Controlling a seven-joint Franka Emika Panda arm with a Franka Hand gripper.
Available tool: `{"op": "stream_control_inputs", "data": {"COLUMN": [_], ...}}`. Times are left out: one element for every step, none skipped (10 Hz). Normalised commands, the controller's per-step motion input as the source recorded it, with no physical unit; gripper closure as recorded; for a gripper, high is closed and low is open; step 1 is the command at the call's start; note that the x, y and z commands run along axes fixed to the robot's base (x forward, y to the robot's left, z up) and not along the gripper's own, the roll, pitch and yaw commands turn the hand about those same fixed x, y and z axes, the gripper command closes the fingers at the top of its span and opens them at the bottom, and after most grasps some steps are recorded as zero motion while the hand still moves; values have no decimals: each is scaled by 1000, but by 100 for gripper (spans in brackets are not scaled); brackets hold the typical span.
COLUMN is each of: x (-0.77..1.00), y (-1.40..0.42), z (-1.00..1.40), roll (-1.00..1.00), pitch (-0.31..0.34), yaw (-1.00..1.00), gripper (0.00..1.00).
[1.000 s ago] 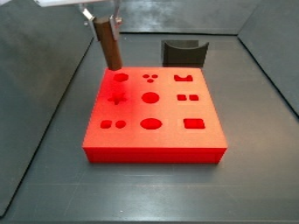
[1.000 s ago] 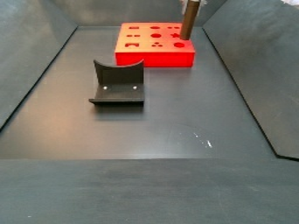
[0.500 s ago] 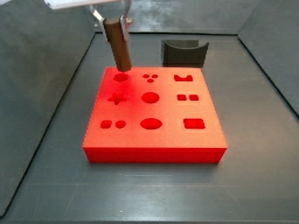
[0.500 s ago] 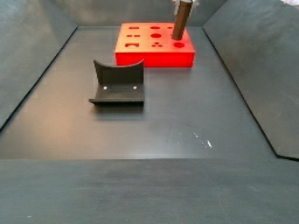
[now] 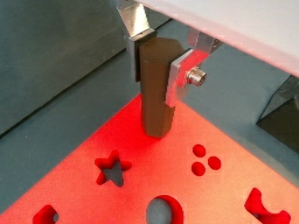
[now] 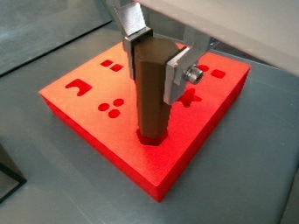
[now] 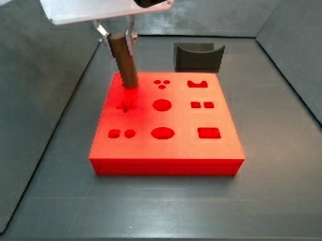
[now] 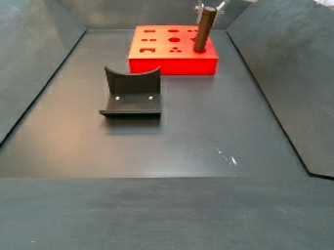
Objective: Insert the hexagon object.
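The hexagon object (image 6: 152, 92) is a long reddish-brown peg, held upright. My gripper (image 6: 159, 54) is shut on its upper part, with one silver finger (image 6: 177, 74) flat on each side. The peg's lower end is just over a hole near a corner of the red block (image 6: 111, 131). In a side view the peg (image 7: 124, 61) meets the block (image 7: 164, 132) at its far left corner, with the gripper (image 7: 120, 38) above. It also shows in a wrist view (image 5: 156, 87) and in a side view (image 8: 204, 27).
The red block's top has several other cut-outs: a star (image 5: 111, 169), three small dots (image 5: 207, 159), round and square holes. The dark grey fixture (image 7: 198, 55) stands behind the block and shows again in a side view (image 8: 131, 93). Grey walls enclose the floor.
My gripper has come down with the peg. The peg's lower end, which was above the block's far left corner, now is just over the hole there.
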Motion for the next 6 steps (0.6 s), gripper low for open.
{"op": "stream_control_inputs", "data": {"x": [157, 63, -20, -74, -177, -146], "y": [197, 269, 186, 0, -129, -226], "z": [-120, -63, -91, -251, -249, -240], "roll": [0, 0, 47, 273, 366, 450], "pitch": [-166, -140, -107, -24, -11, 0], "yaw": [46, 0, 0, 0, 0, 0], "gripper": [100, 100, 100, 100, 100, 100]}}
